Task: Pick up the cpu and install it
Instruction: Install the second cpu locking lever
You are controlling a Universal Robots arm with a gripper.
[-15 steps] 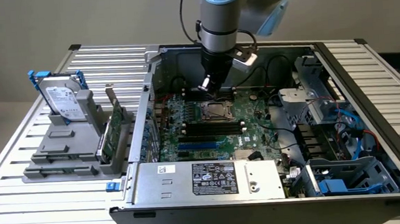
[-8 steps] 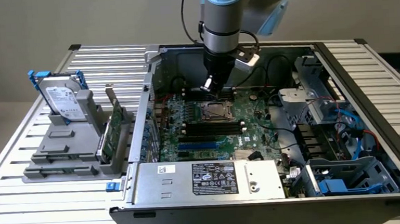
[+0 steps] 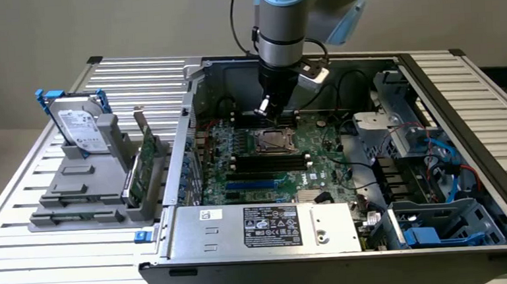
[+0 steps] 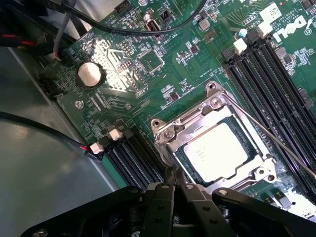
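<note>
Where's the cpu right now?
The cpu sits in the metal-framed socket on the green motherboard, between the black memory slots, just beyond the shut hand.

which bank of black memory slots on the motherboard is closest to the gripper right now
The bank with white latches beside the socket's hinge end, right next to the shut gripper. The other bank lies beyond the socket holding the cpu.
</note>
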